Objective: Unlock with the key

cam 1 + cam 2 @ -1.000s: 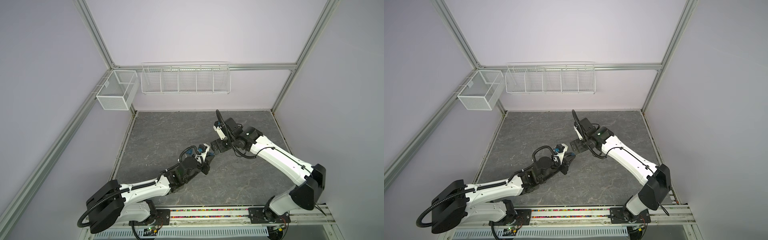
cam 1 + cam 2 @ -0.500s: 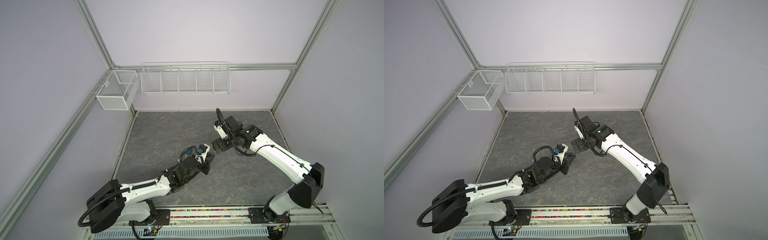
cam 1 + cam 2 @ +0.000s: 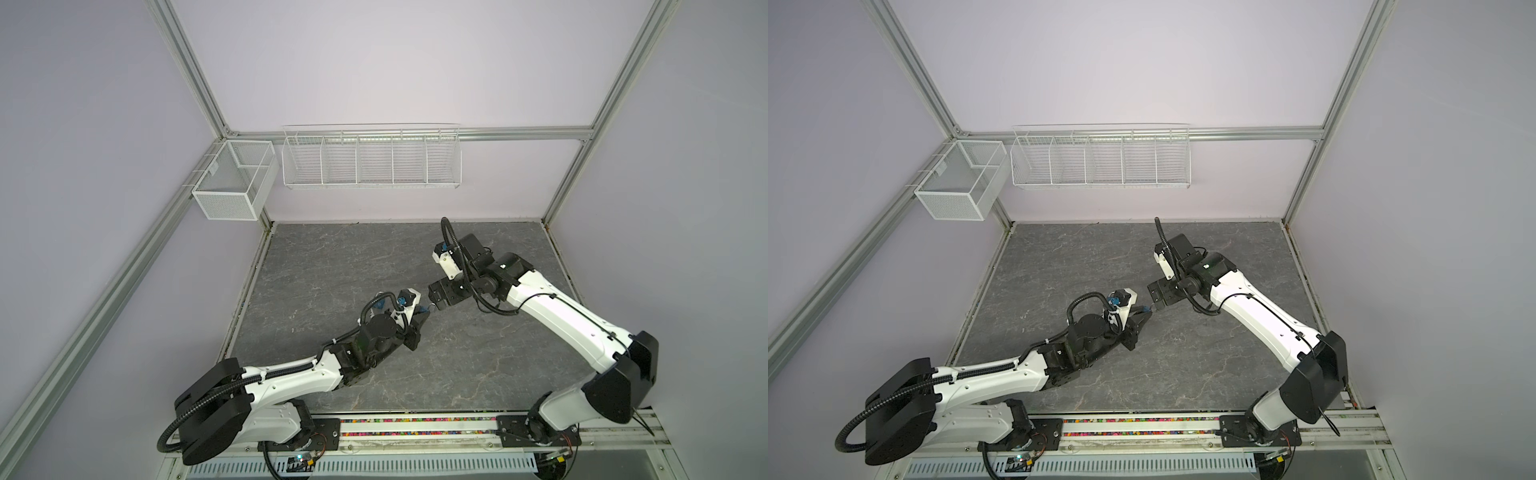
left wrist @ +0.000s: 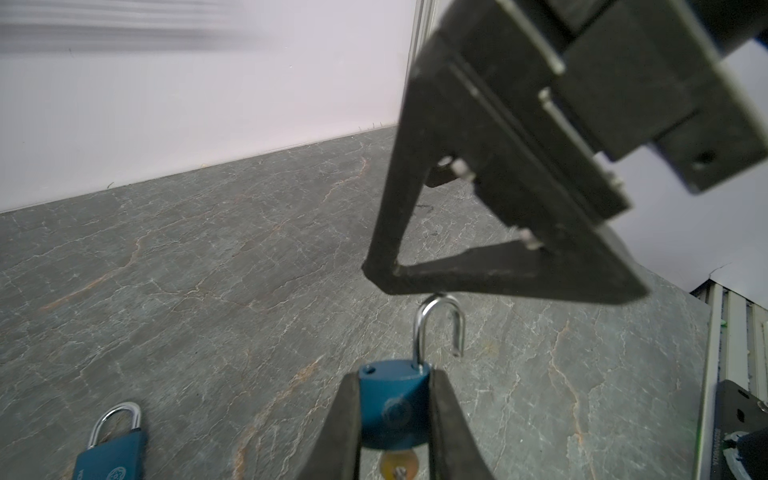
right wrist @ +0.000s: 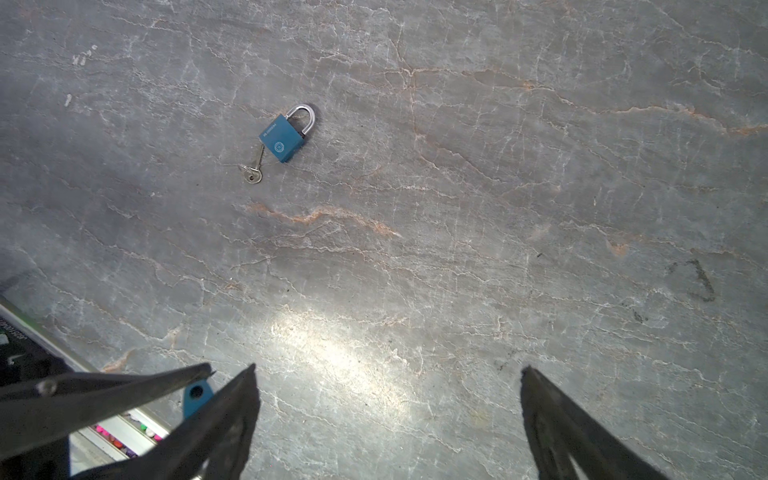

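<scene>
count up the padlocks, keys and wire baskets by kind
blue padlocks: 2, held padlock, loose padlock
keys: 2, held padlock's key, loose padlock's key
wire baskets: 2, mesh basket, long basket
total: 6

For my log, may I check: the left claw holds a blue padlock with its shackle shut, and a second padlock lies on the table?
Not quite: the shackle of the held padlock is open, one leg free of the body, as the left wrist view shows. The left claw does hold it, and a second padlock lies on the table.
</scene>
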You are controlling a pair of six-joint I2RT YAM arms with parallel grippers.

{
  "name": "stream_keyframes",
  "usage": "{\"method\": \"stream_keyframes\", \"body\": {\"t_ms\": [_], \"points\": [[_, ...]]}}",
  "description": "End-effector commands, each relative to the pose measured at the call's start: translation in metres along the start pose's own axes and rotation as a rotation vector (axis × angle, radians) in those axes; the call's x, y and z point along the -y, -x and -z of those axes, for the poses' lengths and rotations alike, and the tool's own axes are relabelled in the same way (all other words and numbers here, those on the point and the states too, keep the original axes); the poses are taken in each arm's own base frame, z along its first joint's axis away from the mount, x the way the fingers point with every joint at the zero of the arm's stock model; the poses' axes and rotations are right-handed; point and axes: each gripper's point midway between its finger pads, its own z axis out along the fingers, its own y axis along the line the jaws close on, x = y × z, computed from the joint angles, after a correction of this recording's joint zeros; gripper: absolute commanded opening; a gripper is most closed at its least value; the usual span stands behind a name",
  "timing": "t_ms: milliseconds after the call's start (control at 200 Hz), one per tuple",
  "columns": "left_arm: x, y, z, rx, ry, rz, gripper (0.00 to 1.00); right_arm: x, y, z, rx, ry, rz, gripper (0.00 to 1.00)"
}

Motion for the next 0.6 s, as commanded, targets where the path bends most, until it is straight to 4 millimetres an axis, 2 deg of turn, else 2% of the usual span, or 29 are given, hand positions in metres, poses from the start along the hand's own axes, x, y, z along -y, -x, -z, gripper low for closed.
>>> {"method": "stream_keyframes", "body": {"t_ms": [0,140,290,440,535,595], "points": [[-0.002,0.016,-0.001,0.061,0.019,0.006,0.0,0.0,-0.01,0.008,-0.002,0.02,-0.004,0.98],[-0.003,0.015,-0.003,0.057,0.025,0.012,0.0,-0.007,-0.012,0.012,0.016,0.071,-0.019,0.98],[-0.004,0.014,-0.004,0.043,0.031,0.018,0.0,0.008,-0.013,0.02,0.038,-0.006,-0.043,0.98],[-0.007,0.014,-0.005,0.009,0.057,0.074,0.0,0.014,-0.016,0.036,0.092,-0.021,-0.102,0.97],[-0.01,0.009,-0.008,-0.043,0.096,0.152,0.0,0.019,-0.019,0.051,0.16,-0.033,-0.155,0.89],[-0.007,0.005,-0.011,-0.067,0.084,0.185,0.0,0.024,-0.02,0.065,0.225,-0.041,-0.203,0.89]]}}
